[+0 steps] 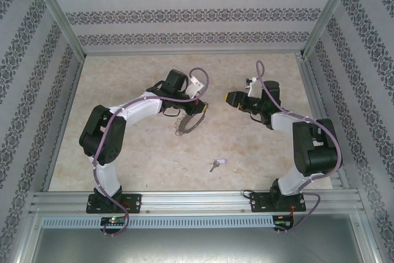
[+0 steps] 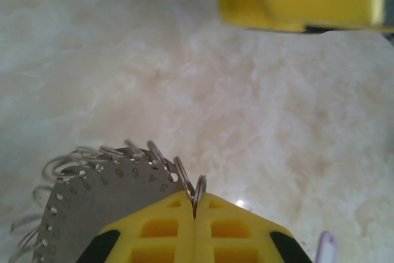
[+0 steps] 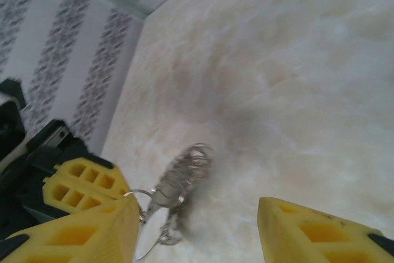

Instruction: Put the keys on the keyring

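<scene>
Striped floral walls [image 1: 184,13] close in three sides, framed by pale metal posts [image 1: 58,13]. They surround a cream marbled counter [image 1: 154,170] with a ribbed metal rail [image 1: 197,200] along its near edge. The left arm [image 1: 132,115] rises from its base on the rail, bends at a black elbow out to the left and reaches right toward mid-counter. The right arm [image 1: 308,146] mirrors it: up from its base, elbow out right, forearm reaching left. The two tools face each other, near but apart. The left tool [image 2: 194,210] has its yellow fingers pressed together, clamped on one small silvery ring [image 2: 198,189] at the rim of the keyring [image 2: 104,207]. The right tool [image 3: 197,214] has its fingers apart with nothing between them, pointing toward the keyring. The keyring hangs under the left tool over mid-counter; I cannot tell whether it touches the counter. The key [image 1: 215,164], with its pale tag, lies on the counter nearer the rail, well apart from both tools
</scene>
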Controlling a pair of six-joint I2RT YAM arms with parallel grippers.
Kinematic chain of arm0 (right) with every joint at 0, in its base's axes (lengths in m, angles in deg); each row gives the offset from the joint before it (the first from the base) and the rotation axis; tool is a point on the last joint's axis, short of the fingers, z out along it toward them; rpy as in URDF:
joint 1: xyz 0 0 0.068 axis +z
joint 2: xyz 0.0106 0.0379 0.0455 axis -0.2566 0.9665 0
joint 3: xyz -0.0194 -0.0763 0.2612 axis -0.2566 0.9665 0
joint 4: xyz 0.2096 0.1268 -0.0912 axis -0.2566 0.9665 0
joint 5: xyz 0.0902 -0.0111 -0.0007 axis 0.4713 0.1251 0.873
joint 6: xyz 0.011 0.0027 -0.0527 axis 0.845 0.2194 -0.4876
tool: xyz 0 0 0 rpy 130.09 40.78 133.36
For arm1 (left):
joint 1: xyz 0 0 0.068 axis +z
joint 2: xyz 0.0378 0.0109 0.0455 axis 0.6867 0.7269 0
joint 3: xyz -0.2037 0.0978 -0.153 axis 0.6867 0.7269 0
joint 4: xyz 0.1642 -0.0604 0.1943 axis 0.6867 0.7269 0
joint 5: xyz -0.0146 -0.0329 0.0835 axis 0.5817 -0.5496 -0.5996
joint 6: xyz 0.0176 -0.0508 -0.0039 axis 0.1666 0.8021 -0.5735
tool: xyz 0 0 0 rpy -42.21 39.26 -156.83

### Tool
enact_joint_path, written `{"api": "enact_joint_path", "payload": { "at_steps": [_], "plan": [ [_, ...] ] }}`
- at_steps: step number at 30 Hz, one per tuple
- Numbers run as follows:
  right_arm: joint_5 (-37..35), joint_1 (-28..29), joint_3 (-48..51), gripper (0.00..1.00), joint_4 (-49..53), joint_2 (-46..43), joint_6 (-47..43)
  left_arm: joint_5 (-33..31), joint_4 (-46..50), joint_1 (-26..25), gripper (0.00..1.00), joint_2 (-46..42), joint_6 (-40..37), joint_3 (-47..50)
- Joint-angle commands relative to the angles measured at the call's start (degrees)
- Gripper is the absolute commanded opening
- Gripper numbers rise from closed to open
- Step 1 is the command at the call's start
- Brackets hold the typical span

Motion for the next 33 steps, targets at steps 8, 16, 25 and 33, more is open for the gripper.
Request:
{"api": "enact_joint_path", "payload": {
  "at_steps": [8,16,25,33],
  "plan": [
    [10.4,4.1,-2.7,0.38,-13.2,4.8,2.4,10.4,4.5,1.8,0.0,-2.8,-3.6,-1.4],
    [10.6,4.7,1.7,0.34,-17.4,4.1,5.9,11.3,3.3,2.5,0.0,-3.2,-2.8,-1.4],
    [10.0,7.1,5.5,0.37,-17.7,2.4,6.7,11.3,1.7,2.9,0.0,-2.9,-1.7,-1.6],
    [8.7,9.8,5.2,0.36,-20.3,3.9,8.5,10.9,1.0,3.1,0.0,-3.0,-0.9,-1.3]
  ]
}}
